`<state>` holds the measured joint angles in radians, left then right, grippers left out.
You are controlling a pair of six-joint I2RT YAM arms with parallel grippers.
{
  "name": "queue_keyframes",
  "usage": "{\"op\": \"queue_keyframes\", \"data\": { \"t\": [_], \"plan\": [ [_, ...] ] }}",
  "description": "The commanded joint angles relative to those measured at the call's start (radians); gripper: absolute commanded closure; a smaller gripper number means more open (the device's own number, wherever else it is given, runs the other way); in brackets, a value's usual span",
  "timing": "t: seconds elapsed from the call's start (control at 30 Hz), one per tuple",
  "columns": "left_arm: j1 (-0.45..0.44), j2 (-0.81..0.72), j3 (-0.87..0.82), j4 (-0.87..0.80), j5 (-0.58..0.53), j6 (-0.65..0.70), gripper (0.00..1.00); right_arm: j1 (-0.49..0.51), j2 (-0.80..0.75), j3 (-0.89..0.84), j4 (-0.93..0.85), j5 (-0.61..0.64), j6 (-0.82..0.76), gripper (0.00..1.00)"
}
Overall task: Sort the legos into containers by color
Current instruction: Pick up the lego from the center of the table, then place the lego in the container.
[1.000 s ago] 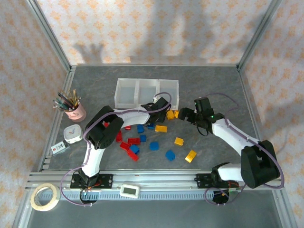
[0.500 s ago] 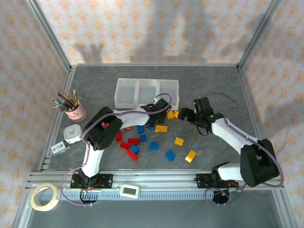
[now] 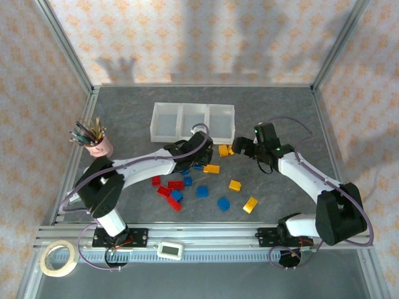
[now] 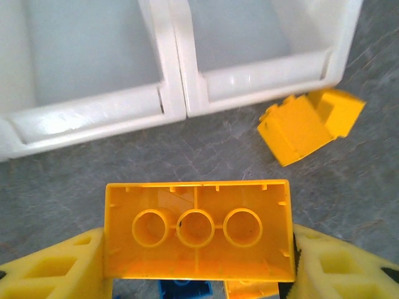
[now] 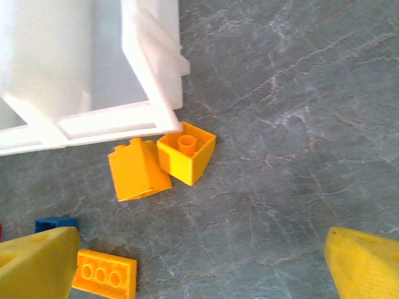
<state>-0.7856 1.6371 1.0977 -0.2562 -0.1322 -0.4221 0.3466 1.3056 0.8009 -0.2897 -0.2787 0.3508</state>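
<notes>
The left gripper [image 4: 199,269] clamps a yellow oblong brick [image 4: 198,227] endwise, its length parallel to the white bins [image 4: 93,115] just ahead. The right gripper [image 5: 202,261] gapes open.

Red, blue and yellow-orange legos [image 3: 223,203], translucent white containers [image 3: 193,104], grey veined tabletop [image 3: 280,112], pink pencil cup [image 3: 100,148], orange-flowered pale walls [image 3: 206,37].

The legos [image 4: 196,237] are glossy plastic, the containers [image 4: 249,78] smooth translucent plastic, the table [image 5: 299,93] matt, stone-veined

The yellow brick [image 4: 198,229] hides most of a blue lego [image 4: 184,290]
</notes>
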Motion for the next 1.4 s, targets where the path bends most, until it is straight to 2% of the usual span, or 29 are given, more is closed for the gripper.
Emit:
{"op": "queue_keyframes", "data": {
  "t": [0.0,0.2,0.4,0.53,0.73,0.9,1.17,1.37],
  "plan": [
    [0.047,-0.08,-0.008,-0.049,-0.051,-0.044,0.45,0.03,-0.01,0.048,0.009,-0.014,-0.016,0.0],
    [0.221,-0.129,0.016,-0.054,-0.073,-0.09,0.46,0.116,0.045,0.095,0.049,0.047,0.004,0.0],
    [0.376,-0.028,0.1,-0.047,-0.096,-0.115,0.47,0.176,0.118,0.146,0.083,0.1,0.034,0.0],
    [0.449,0.067,0.158,-0.011,-0.051,-0.107,0.47,0.183,0.146,0.156,0.11,0.119,0.056,0.0],
    [0.48,0.202,0.264,-0.021,-0.064,-0.081,0.45,0.183,0.178,0.183,0.105,0.135,0.055,0.0],
    [0.486,0.265,0.324,-0.036,-0.047,-0.061,0.34,0.183,0.187,0.198,0.097,0.141,0.049,0.0],
    [0.487,0.264,0.338,-0.054,-0.055,-0.045,0.19,0.183,0.191,0.231,0.068,0.162,0.023,0.0],
    [0.487,0.216,0.333,-0.069,-0.008,-0.037,0.16,0.183,0.17,0.236,0.037,0.197,0.012,0.0]
  ]
}}
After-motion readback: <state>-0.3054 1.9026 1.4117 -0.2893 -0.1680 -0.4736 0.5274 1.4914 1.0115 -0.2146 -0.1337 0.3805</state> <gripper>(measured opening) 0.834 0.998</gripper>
